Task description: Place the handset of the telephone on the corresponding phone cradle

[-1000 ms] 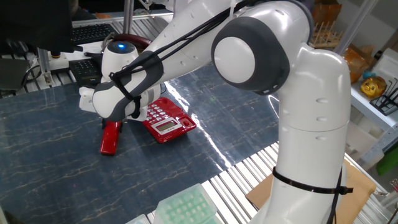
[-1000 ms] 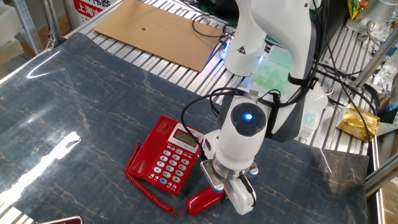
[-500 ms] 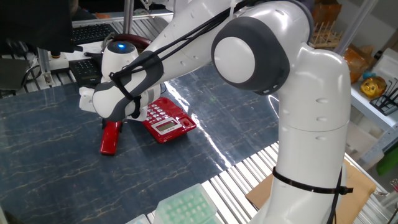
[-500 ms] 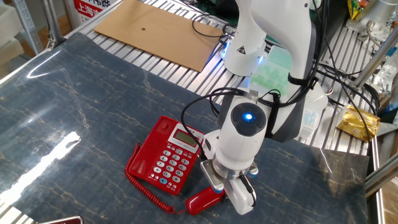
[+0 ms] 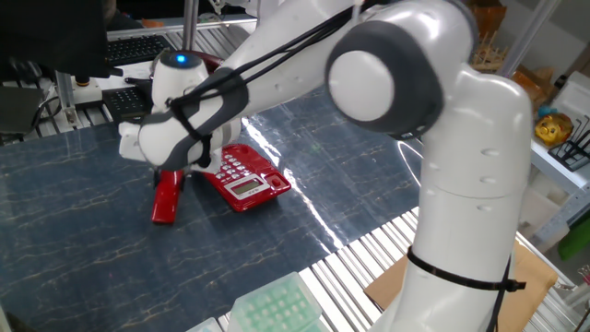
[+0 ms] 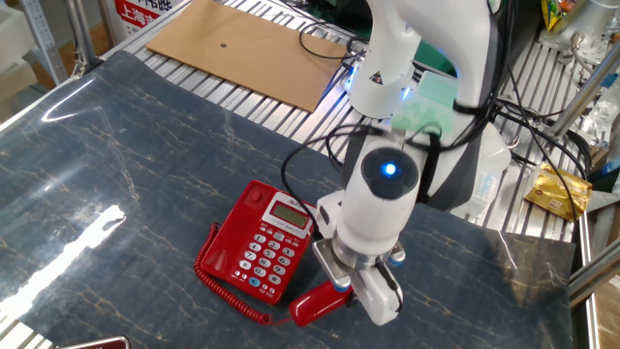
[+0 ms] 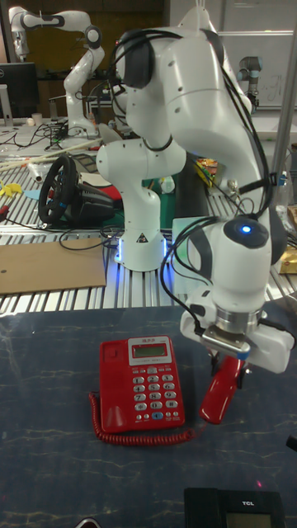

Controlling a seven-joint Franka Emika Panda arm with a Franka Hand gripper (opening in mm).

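Note:
The bright red telephone (image 7: 140, 384) lies on the dark marbled table with its white keypad up; it also shows as the telephone (image 6: 262, 242) and the telephone (image 5: 247, 182). Its phone cradle (image 7: 110, 386) is the bare strip along the keypad's left side, the phone cradle (image 6: 232, 233). The red handset (image 7: 219, 394) hangs tilted to the right of the base, one end low by the table, its coiled cord (image 7: 140, 436) trailing to the phone. My gripper (image 7: 231, 363) is shut on the handset's upper end. The handset (image 6: 315, 305) and the handset (image 5: 166, 198) sit beside the base, apart from it.
A black phone (image 7: 235, 503) lies at the table's near edge. A cardboard sheet (image 6: 242, 48) lies beyond the table by the arm's base. A green tray (image 5: 272, 304) sits off the table's back. A steering wheel (image 7: 58, 190) stands behind.
My gripper has risen a little with the handset in it, lifting its held end and tilting it. The telephone base has not moved.

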